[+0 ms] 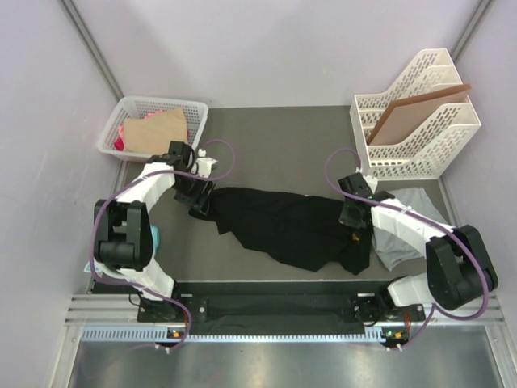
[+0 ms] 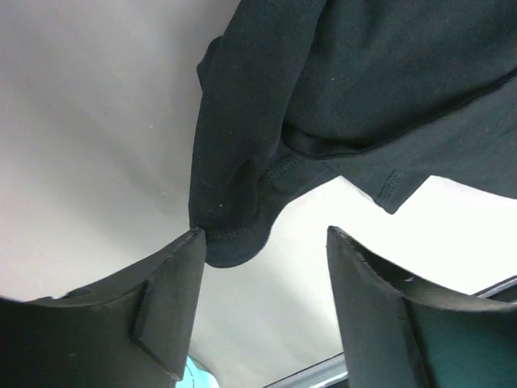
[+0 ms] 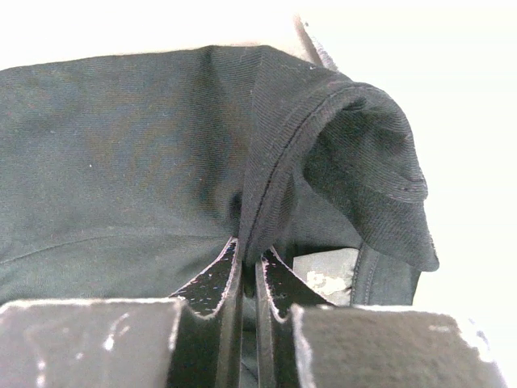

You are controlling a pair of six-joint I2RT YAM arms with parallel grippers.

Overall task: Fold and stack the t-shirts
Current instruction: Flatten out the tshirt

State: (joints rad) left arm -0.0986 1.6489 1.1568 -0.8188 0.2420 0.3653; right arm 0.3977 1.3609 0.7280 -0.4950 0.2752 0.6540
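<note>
My right pincer [image 3: 249,260] clenched on a fold of the black t-shirt [image 1: 283,218], my left pincer [image 2: 265,234] released, shirt edge between its jaws

Black t-shirt [image 3: 121,162] matt knit cloth, ribbed hem; fingers [image 3: 212,283] rough matt plastic.

Pale lilac walls [image 1: 283,48] on three sides, with metal corner posts. Dark grey surface [image 1: 283,137] fills the middle. Beyond the left claw [image 1: 200,207], in the far corner, a white basket [image 1: 166,100]. Beyond the right claw [image 1: 353,220], a white file rack [image 1: 420,158] holds a brown board [image 1: 416,113]. Behind both, an aluminium rail [image 1: 283,333] runs along the near edge. Light is even and soft.
</note>
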